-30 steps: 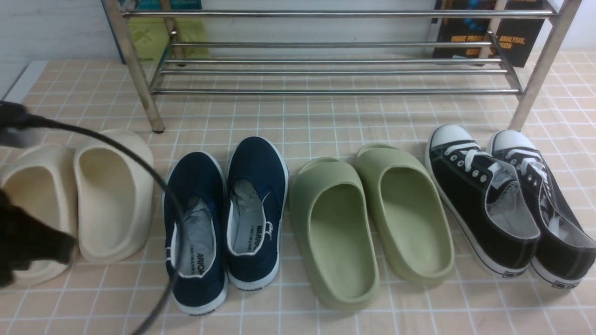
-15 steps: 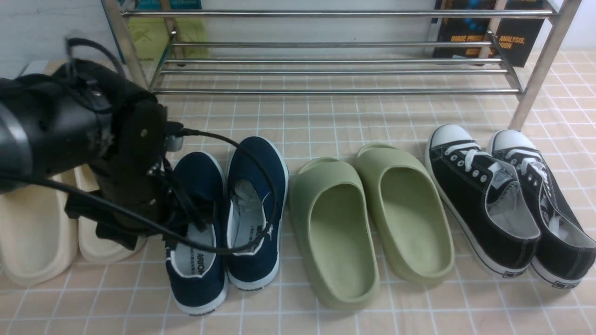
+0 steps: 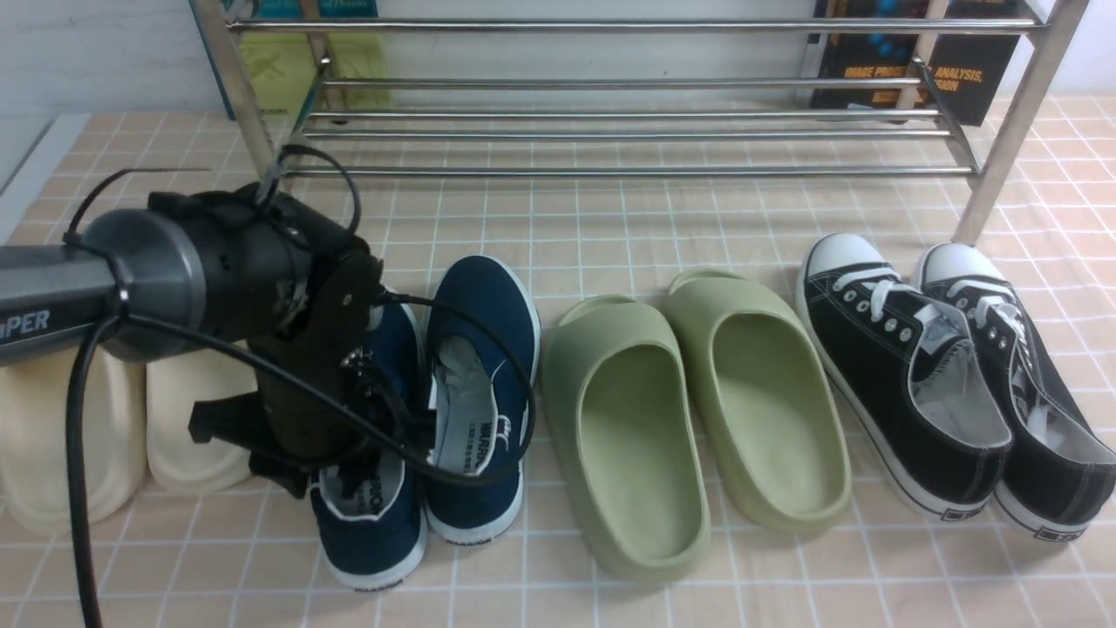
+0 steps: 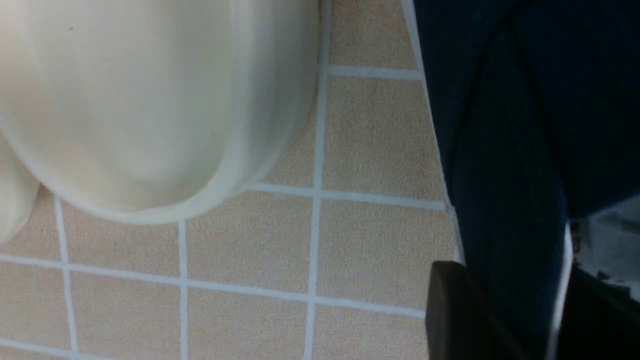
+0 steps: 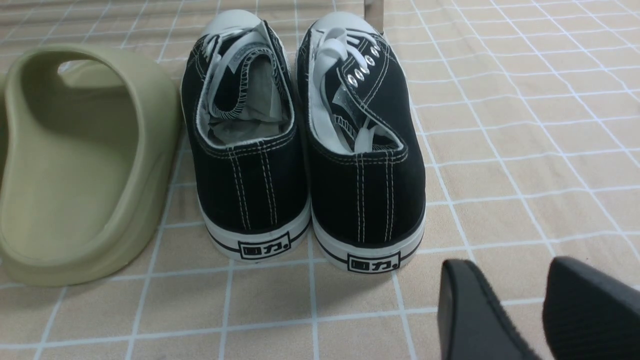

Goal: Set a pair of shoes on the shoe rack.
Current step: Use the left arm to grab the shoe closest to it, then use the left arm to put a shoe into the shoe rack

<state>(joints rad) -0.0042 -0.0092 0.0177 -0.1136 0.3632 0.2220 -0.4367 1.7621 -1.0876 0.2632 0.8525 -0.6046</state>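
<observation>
The pair of shoes, two navy slip-ons with white soles, stands side by side on the tiled floor: the left shoe (image 3: 370,523) and the right shoe (image 3: 479,349). My left gripper (image 3: 353,453) reaches down onto the left shoe and covers its middle. In the left wrist view the left gripper (image 4: 520,310) is open around that shoe's outer side wall (image 4: 505,175), one finger (image 4: 450,315) outside it and the other inside the opening. The silver shoe rack (image 3: 610,135) stands empty at the back. My right gripper (image 5: 520,300) hangs open over bare tiles to the right of the black sneakers.
Cream slides (image 3: 187,419) lie just left of the navy pair, close to the left arm. Green slides (image 3: 628,436) lie to the right, then black lace-up sneakers (image 3: 898,375). Books (image 3: 907,61) lean behind the rack. A black cable loops over the right navy shoe.
My left arm swung in from the left edge and came down over the left navy shoe. Its jaws opened partway and are still open around the shoe's side wall.
</observation>
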